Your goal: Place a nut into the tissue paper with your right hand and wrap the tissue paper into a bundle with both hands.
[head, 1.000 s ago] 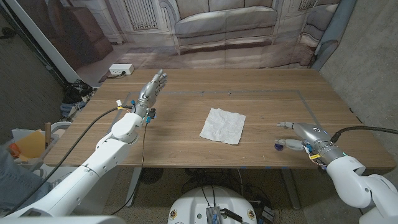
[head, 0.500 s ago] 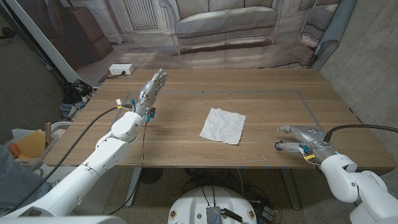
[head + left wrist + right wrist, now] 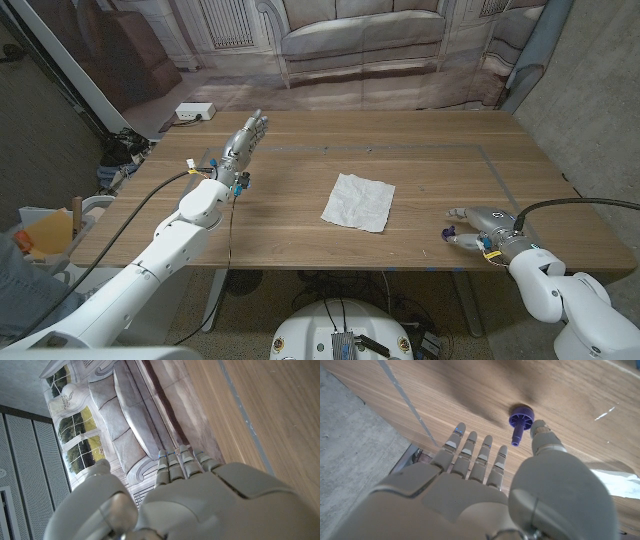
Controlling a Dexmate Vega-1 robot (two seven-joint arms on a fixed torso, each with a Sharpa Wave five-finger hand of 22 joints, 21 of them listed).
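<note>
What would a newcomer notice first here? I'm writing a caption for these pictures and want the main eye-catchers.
The white tissue paper lies spread near the middle of the wooden table. Near the right front edge, the right robot hand hovers open by a small purple nut, not gripping it. On the far left, the left robot hand waits with fingers stretched toward the backdrop.

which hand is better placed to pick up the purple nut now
The right hand. The purple nut lies on the table just ahead of its fingers, not yet held. The left hand hovers at the far left side of the table, beyond the tissue.
</note>
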